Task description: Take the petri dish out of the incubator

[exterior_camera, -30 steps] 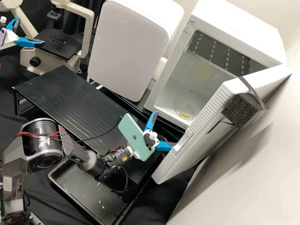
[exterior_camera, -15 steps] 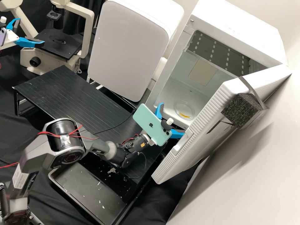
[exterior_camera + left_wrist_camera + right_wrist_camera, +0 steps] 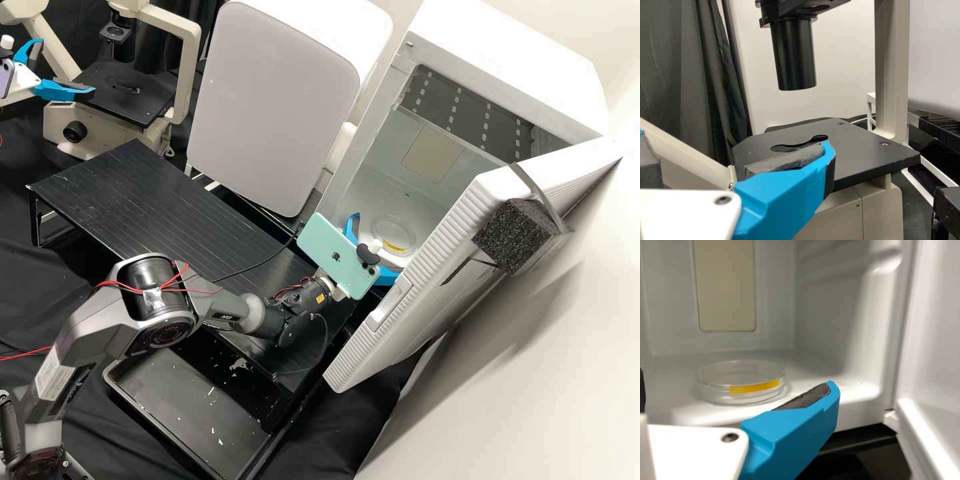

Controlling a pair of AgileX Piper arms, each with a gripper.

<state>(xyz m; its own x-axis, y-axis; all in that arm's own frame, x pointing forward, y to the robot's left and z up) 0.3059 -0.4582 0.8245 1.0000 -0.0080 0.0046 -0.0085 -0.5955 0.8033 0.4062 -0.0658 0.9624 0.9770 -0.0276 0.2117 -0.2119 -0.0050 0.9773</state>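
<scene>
The right gripper (image 3: 379, 243) stands wide open at the mouth of the white box-shaped incubator (image 3: 510, 50), with nothing held between its blue fingers. Ahead of its fingertips, apart from them, the round clear petri dish with a yellow strip on its side (image 3: 740, 382) lies flat on the incubator's white floor. To one side of this gripper, near one finger, the ribbed white incubator door (image 3: 423, 267) stands open, with a black foam block (image 3: 513, 237) strapped to it. Behind the fingers, a mint-green phone (image 3: 337, 257) is mounted on the arm, above the black slatted stand (image 3: 153, 207). Well apart from it, the left gripper (image 3: 67, 68) is also spread wide and empty, in front of the flat black stage (image 3: 865, 150) of a cream-coloured microscope (image 3: 190, 73).
</scene>
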